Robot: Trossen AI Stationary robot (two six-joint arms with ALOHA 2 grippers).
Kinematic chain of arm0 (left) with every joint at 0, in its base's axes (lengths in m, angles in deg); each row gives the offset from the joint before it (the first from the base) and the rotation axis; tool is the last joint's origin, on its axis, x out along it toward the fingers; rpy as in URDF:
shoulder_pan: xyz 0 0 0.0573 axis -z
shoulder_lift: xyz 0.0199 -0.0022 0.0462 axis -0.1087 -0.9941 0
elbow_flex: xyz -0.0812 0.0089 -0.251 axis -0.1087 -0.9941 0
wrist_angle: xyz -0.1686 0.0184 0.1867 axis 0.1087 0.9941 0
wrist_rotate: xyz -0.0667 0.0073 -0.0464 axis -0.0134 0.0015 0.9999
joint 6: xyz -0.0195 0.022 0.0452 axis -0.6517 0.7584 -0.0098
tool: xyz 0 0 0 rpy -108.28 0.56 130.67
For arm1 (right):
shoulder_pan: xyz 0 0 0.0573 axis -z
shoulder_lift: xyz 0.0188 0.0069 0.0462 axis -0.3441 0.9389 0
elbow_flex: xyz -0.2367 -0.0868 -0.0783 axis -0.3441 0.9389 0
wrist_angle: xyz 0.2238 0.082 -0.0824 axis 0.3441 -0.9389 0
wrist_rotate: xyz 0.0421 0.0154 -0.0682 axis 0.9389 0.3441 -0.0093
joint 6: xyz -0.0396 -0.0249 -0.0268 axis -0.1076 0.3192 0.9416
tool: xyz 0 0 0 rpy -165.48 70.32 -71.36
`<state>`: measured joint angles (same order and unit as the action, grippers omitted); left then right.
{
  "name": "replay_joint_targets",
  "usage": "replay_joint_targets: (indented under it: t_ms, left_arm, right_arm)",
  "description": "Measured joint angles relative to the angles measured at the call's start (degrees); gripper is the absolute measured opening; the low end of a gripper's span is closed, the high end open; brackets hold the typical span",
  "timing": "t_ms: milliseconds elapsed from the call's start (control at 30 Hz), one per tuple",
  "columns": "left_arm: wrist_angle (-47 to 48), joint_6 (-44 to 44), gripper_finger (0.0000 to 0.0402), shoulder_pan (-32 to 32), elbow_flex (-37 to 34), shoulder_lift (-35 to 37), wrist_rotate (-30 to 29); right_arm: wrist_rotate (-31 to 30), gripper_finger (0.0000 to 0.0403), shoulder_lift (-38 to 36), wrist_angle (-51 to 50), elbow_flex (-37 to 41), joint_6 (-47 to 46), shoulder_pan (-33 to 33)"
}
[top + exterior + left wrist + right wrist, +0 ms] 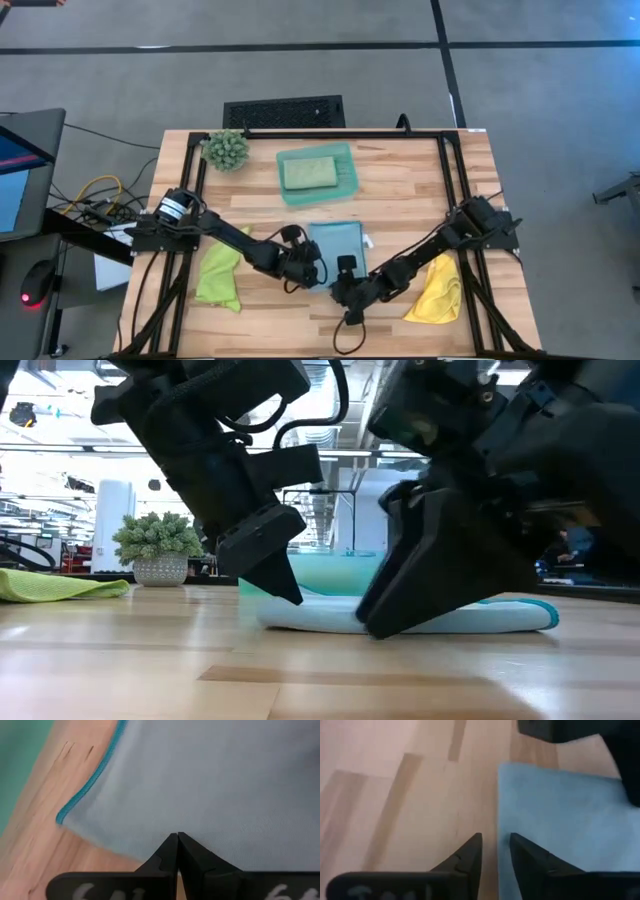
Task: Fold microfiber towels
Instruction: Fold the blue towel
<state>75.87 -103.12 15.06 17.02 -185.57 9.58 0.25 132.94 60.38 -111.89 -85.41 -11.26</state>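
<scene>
The light blue towel (337, 243) lies flat on the table's near middle. My left gripper (312, 272) is shut at its left edge (177, 836). My right gripper (347, 274) is slightly open at the towel's near right part, one finger over the cloth and one over bare wood (495, 842). The lime green towel (219, 276) lies crumpled at the near left. The yellow towel (437, 290) lies at the near right. The pale sage towel (308, 172) lies folded in the teal tray (345, 180). My left gripper has its two shut fingertips at the light blue towel's left edge, about midway along it, slanting down from the near left. The towel lies flat on the wood, without lift or pucker. My right gripper: I cannot tell whether its fingers touch the towel's edge (499, 820).
A spiky green plant ball (227, 150) in a small pot stands at the far left. The black frame rails (450, 180) run along the table's sides and far edge. Bare wood lies between the tray and the blue towel.
</scene>
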Motion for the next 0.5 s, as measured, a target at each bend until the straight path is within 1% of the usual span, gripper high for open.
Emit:
replay_joint_targets:
  t_ms: [100, 200, 433, 500]
  left_arm:
    - [0.1, 0.4, 0.0004, 0.4, 0.0, 0.2, 0.1]
    - [0.1, 0.6, 0.0004, 0.5, 0.0, 0.3, 0.3]
    - [0.5, 0.6, 0.0004, 0.3, 0.0, 0.1, -0.1]
    - [0.6, 0.7, 0.0004, 0.3, 0.0, 0.1, -0.2]
  right_arm:
    - [-0.3, 0.0109, -2.3, 0.1, 0.0, -0.3, -0.9]
    - [-0.3, 0.011, -3.6, 1.6, -0.2, -2.0, -1.3]
    - [-0.3, 0.0151, -0.7, 0.4, 0.2, -0.5, 0.0]
    - [-0.7, 0.0157, 0.3, 0.6, 0.3, -0.5, 0.4]
